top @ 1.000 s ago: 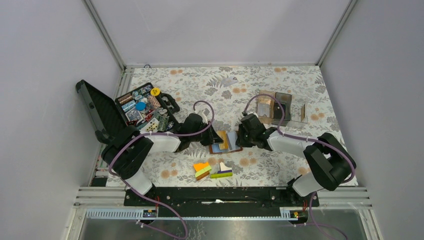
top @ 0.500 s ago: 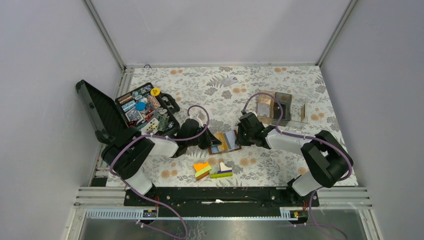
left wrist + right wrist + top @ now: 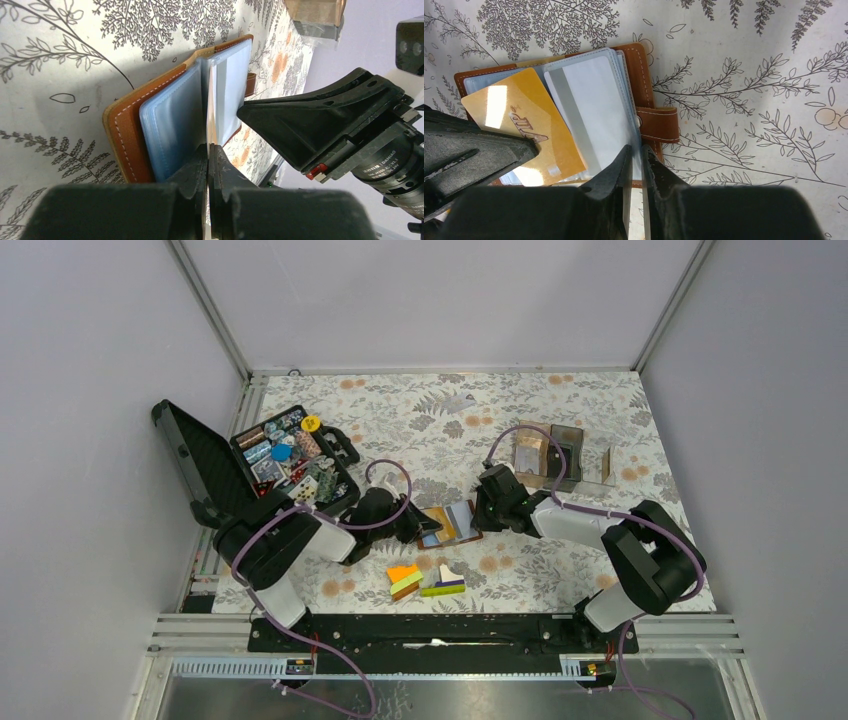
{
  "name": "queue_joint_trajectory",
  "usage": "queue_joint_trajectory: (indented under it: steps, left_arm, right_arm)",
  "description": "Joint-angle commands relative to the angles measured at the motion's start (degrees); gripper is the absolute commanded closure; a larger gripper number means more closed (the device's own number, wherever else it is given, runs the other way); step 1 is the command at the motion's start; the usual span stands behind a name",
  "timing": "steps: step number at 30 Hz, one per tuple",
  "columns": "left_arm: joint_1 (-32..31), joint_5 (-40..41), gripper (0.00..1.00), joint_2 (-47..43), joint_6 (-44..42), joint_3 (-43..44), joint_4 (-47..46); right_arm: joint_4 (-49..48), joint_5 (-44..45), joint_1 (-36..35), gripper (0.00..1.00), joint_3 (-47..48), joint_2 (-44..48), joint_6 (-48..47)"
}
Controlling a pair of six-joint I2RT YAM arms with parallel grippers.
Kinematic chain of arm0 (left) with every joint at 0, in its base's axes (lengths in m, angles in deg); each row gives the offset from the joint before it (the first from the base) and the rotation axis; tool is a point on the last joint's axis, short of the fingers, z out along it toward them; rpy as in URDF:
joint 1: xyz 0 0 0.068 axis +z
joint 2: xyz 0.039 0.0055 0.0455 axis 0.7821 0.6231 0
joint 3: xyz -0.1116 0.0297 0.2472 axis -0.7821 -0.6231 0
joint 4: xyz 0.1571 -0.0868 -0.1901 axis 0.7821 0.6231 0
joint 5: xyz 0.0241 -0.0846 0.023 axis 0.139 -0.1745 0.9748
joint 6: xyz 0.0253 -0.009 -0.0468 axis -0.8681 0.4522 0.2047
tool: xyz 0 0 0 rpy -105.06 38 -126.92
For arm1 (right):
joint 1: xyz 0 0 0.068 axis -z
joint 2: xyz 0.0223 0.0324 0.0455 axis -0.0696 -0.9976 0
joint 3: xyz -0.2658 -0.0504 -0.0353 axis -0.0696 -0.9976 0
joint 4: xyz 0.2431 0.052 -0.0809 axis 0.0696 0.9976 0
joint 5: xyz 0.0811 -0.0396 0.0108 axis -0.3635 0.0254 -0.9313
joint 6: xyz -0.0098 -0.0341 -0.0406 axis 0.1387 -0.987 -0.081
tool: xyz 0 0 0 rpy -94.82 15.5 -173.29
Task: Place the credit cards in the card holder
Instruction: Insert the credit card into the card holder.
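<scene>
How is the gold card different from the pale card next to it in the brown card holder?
The gold card is shiny yellow with letters on it; the pale card is whitish with a grey stripe along one side. The gold card lies farther from the snap tab, the pale card nearer. Both are thin rectangles, the gold one tilted more, on the open card holder.

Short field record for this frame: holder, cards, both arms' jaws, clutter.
holder: brown leather card holder, lying open, clear sleeves up
gold plastic card: slanted across the sleeves
grey striped card: flat, nearer the snap tab
left gripper: jaws shut on the gold plastic card's edge
right gripper: jaws nearly closed at the holder's edge; grip unclear
clutter: coloured blocks, black tool case open
</scene>
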Motion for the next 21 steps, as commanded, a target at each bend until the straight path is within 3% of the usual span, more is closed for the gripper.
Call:
queue_joint_trajectory:
  steps: [1,9,21]
  left_arm:
    - [0.17,0.74,1.00,1.40,1.74,-1.01,-6.51]
    - [0.16,1.67,1.00,1.60,-3.06,0.77,-1.08]
    - [0.08,-0.58,1.00,3.99,-5.06,1.79,-2.50]
  right_arm:
    - [4.42,2.11,0.25,0.85,0.01,-2.58,0.14]
    - [4.74,1.96,0.26,0.86,0.34,-2.68,0.05]
    - [5.26,1.72,0.25,0.87,0.93,-3.44,0.00]
